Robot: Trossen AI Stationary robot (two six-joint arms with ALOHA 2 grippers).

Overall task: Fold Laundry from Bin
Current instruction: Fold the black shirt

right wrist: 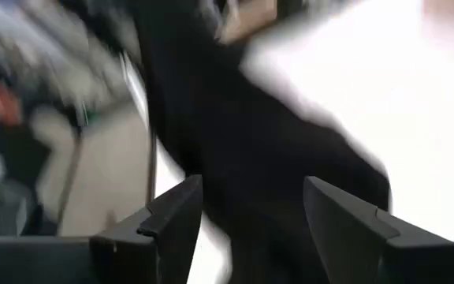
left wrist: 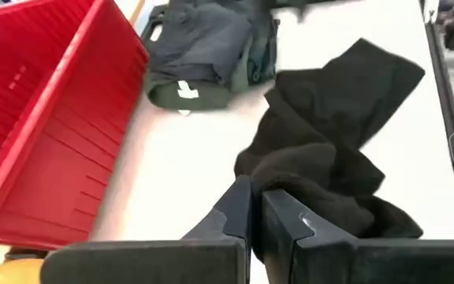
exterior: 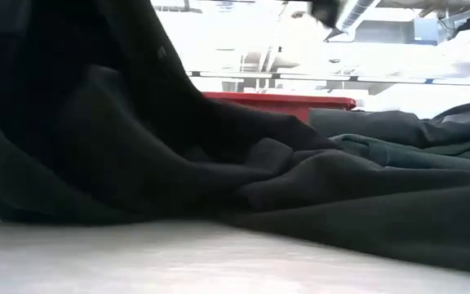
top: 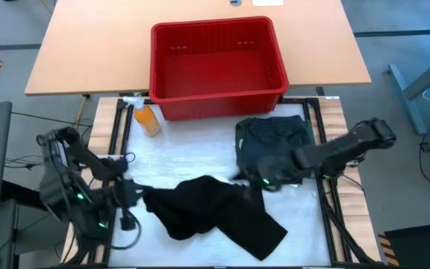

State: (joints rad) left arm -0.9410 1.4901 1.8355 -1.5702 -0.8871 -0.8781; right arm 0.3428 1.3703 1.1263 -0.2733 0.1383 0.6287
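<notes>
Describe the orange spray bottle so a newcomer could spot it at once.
Start at the red bin at the table's far side. Beside its front left corner stands the spray bottle, upright on the white surface. It is the only orange thing; the garments nearby are dark cloth.

Bright even overhead light; right wrist view motion-blurred, low view backlit.

The bin [top: 219,71] is a bright red rectangular plastic tub with ribbed sides, upright at the table's far edge; its interior appears empty. A folded stack of charcoal and dark olive garments [top: 275,142] lies just in front of its right corner. A black cloth [top: 211,213] lies crumpled near the table's front centre, one end extending rightward.
</notes>
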